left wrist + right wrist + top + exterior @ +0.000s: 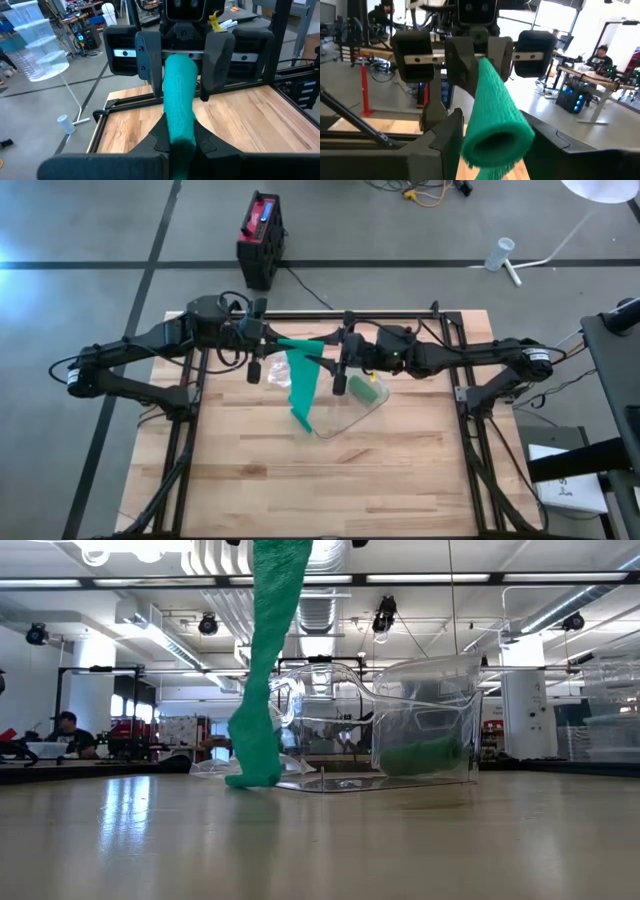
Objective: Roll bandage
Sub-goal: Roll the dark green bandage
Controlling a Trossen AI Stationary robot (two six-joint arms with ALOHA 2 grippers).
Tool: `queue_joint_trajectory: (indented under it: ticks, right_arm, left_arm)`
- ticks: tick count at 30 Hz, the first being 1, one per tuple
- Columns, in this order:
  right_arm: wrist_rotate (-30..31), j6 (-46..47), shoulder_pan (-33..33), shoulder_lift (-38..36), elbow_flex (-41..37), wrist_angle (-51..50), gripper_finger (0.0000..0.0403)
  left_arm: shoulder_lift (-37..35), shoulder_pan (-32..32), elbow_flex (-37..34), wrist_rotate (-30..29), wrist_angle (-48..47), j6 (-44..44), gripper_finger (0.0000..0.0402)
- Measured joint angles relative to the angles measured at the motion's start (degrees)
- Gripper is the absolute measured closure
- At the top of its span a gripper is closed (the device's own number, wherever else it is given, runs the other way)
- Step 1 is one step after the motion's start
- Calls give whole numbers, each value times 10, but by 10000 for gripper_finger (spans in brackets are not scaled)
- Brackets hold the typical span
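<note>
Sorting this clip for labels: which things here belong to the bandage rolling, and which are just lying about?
In the job:
green bandage, partly rolled
left claw, shut on it
right claw, around the rolled end

Lying about:
clear plastic container
green roll inside it
red and black case on the floor

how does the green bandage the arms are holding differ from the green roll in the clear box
The held bandage is raised above the table, gripped at its rolled end between the left tool and right tool; the roll lies inside the clear box. The held bandage is partly unrolled, a long strip hanging to the tabletop; the boxed roll looks fully wound and compact. Both are green bandage material.
</note>
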Motion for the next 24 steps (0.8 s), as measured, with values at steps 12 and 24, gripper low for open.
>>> queue_joint_trajectory:
  ticks: [12, 24]
  right_arm:
    - [-1, 0, 0, 0, 0, 9, 315]
    - [-59, -24, -3, 0, 0, 18, 395]
  left_arm:
    - [6, 0, 0, 0, 15, 2, 391]
    - [-6, -1, 2, 8, 5, 11, 391]
